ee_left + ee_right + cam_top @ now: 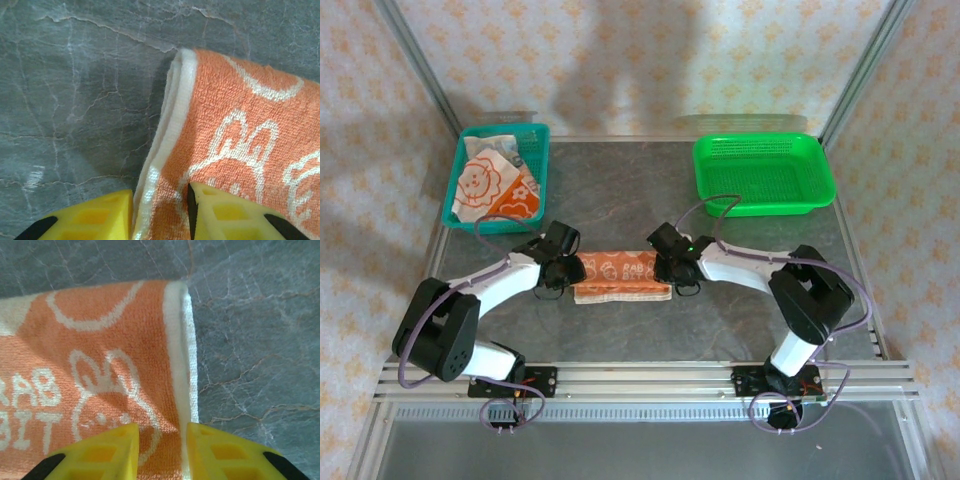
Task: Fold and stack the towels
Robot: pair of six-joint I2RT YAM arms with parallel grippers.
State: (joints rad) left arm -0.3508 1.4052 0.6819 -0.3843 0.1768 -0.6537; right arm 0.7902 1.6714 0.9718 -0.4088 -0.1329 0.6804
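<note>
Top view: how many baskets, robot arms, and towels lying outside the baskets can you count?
Baskets: 2, the teal basket and the green basket
Robot arms: 2, the left arm and the right arm
Towels outside the baskets: 1, the orange towel
Total: 5
The piled towels in the teal basket overlap too much to count.

The dark grey, marble-veined surface (pixel 620 190) carries three things directly. A folded orange terry towel (pixel 622 277), printed with white rabbit outlines and letters and hemmed in cream at its short ends, lies flat near the middle. A teal plastic mesh basket (pixel 542 170) sits at the far left corner and a bright green plastic mesh basket (pixel 765 172) at the far right, both well apart from the towel.
</note>
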